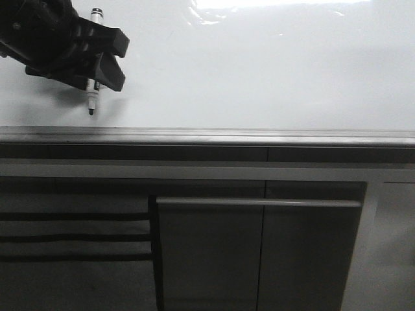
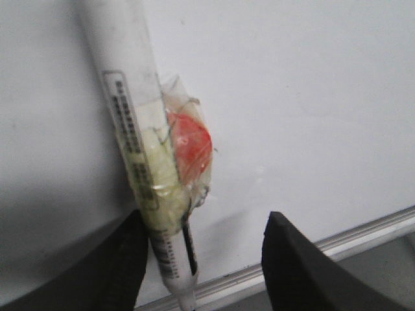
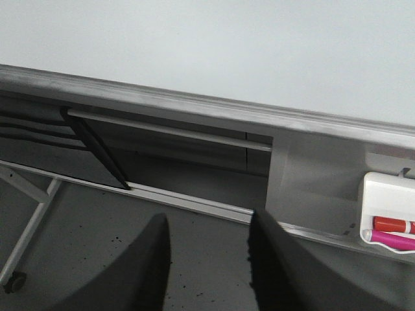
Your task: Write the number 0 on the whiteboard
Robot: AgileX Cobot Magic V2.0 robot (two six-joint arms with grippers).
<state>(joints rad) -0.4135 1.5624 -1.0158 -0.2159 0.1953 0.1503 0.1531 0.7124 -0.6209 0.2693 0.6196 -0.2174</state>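
Note:
The whiteboard (image 1: 259,78) fills the upper front view, blank, with glare at the top and a grey rim (image 1: 207,136) below. No number 0 shows on it. My left gripper (image 1: 120,61) is at the board's left side and is closing around a white marker (image 1: 93,97), black tip pointing down just above the rim. In the left wrist view the marker (image 2: 123,78), wrapped in clear tape with a red piece (image 2: 191,142), lies against one finger (image 2: 123,265). The jaws of that gripper (image 2: 206,217) stand apart. My right gripper (image 3: 207,217) is open and empty, in front of the whiteboard (image 3: 227,45).
Dark grey cabinet panels (image 1: 259,253) with a metal rail stand below the board. A white tray (image 3: 389,194) with a red and a pink marker hangs at the right under the rim. A stand leg with a castor (image 3: 13,282) rests on the speckled floor.

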